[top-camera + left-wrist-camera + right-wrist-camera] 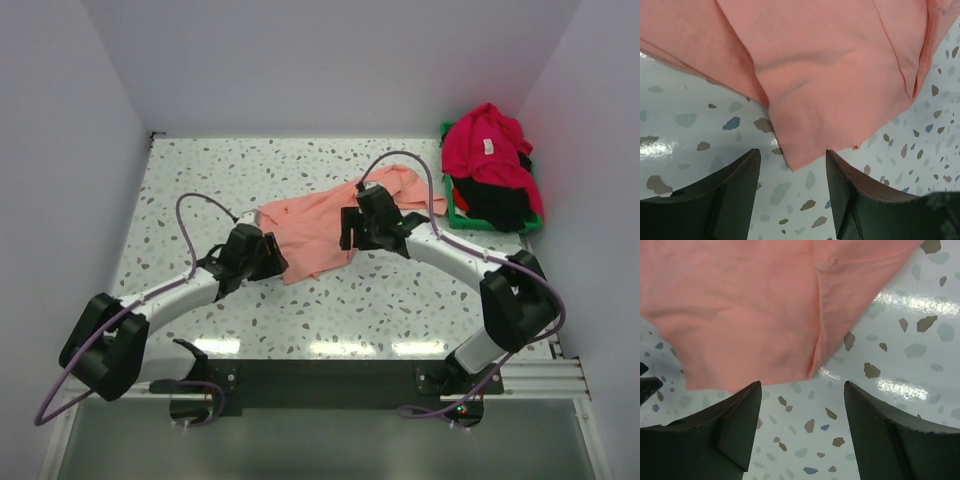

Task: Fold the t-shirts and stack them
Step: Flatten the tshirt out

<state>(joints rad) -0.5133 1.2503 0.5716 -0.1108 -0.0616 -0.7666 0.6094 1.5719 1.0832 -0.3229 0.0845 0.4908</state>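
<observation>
A salmon-pink t-shirt (320,225) lies crumpled in the middle of the speckled table. My left gripper (262,255) is at its left edge. In the left wrist view the left gripper (793,152) is open, and a corner of the pink shirt (840,75) reaches just between the fingertips, which do not touch it. My right gripper (352,230) hangs over the shirt's right part. It is open (802,384) with bare table between the jaws and the pink cloth (740,315) just ahead. A crimson t-shirt (485,150) and a black t-shirt (495,200) are heaped in the bin.
The green plastic bin (460,220) stands at the far right against the wall. White walls close the table at the back and both sides. Purple cables loop over both arms.
</observation>
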